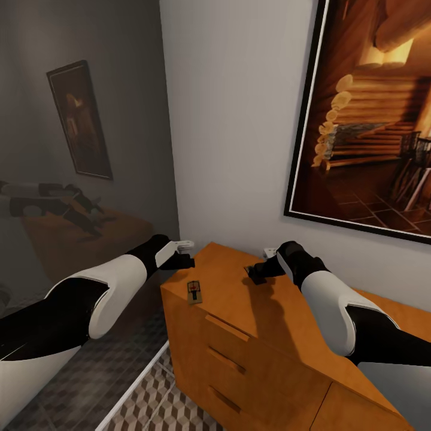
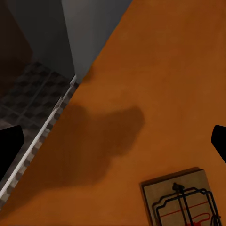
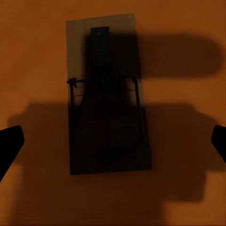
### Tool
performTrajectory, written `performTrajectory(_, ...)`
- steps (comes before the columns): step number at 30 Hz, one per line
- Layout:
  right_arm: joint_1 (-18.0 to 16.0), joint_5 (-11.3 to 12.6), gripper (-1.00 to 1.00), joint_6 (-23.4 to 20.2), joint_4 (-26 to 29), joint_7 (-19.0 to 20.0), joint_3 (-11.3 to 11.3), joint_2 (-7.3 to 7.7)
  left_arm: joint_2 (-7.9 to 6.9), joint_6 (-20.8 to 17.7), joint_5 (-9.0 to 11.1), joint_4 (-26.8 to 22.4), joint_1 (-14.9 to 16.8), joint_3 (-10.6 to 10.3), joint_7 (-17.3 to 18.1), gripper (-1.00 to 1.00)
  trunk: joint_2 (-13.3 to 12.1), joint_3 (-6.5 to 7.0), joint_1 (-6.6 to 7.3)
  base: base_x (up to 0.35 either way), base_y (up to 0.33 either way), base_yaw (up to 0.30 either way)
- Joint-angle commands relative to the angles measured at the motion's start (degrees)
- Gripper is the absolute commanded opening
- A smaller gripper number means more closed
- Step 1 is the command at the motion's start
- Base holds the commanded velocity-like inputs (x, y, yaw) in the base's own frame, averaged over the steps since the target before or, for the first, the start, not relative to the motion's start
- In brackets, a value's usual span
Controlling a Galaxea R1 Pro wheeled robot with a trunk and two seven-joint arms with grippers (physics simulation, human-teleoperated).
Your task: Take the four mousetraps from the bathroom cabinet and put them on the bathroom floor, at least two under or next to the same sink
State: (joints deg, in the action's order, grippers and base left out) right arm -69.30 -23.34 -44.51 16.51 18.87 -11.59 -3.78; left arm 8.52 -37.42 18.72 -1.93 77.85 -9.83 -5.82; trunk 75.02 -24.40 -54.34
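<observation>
The left gripper (image 1: 179,254) hangs over the left end of the cabinet (image 1: 281,323) top, its two fingertips (image 2: 9,143) spread wide at the far edges of the left wrist view, with nothing between them. Below it and nearer the front edge of the cabinet's flat top lies one mousetrap (image 1: 194,292), a small flat board with a wire bar and a spot of red; in the left wrist view the same mousetrap (image 2: 181,200) sits off to one side of the open fingers, not between them.

The right gripper (image 1: 257,272) hovers over the middle of the cabinet top, also wide open and holding nothing. Directly beneath it, centred between its fingertips (image 3: 9,146), a second mousetrap (image 3: 108,94) lies flat on the wood in the gripper's shadow, its wire frame faintly visible.

Beside the cabinet, under the left arm, the bathroom floor (image 1: 161,401) shows its cube-pattern tiles. A framed picture (image 1: 371,114) of a log interior hangs on the wall beyond the right gripper. No writing or label can be read anywhere.
</observation>
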Motion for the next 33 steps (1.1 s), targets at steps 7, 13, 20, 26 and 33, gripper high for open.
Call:
performTrajectory(7, -0.02, -0.63, 1.00, -0.23, 0.10, 0.38, -0.37, -0.05, -0.03, -0.29, 0.59, -0.13, 0.02, -0.36, -0.40, 1.00, 0.04, -0.07, 0.00, 0.000, 0.000, 0.000)
performTrajectory(13, -0.01, -0.61, 1.00, -0.23, 0.10, 0.38, -0.37, -0.08, 0.00, -0.29, 0.57, -0.22, 0.02, -0.37, -0.41, 1.00, 0.04, -0.07, 0.00, 0.000, 0.000, 0.000)
performTrajectory(20, 0.01, -0.63, 1.00, -0.23, 0.10, 0.38, -0.37, -0.14, -0.01, -0.29, 0.54, -0.26, 0.02, -0.37, -0.42, 1.00, 0.04, -0.07, 0.00, 0.000, 0.000, 0.000)
performTrajectory(26, 0.02, -0.64, 1.00, -0.22, 0.10, 0.38, -0.37, -0.16, -0.06, -0.29, 0.54, -0.26, 0.02, -0.37, -0.42, 1.00, 0.04, -0.07, 0.00, 0.000, 0.000, 0.000)
performTrajectory(33, 0.02, -0.62, 1.00, -0.19, 0.09, 0.33, -0.39, -0.13, -0.05, -0.29, 0.53, -0.27, 0.02, -0.37, -0.42, 1.00, 0.04, -0.07, 0.00, 0.000, 0.000, 0.000)
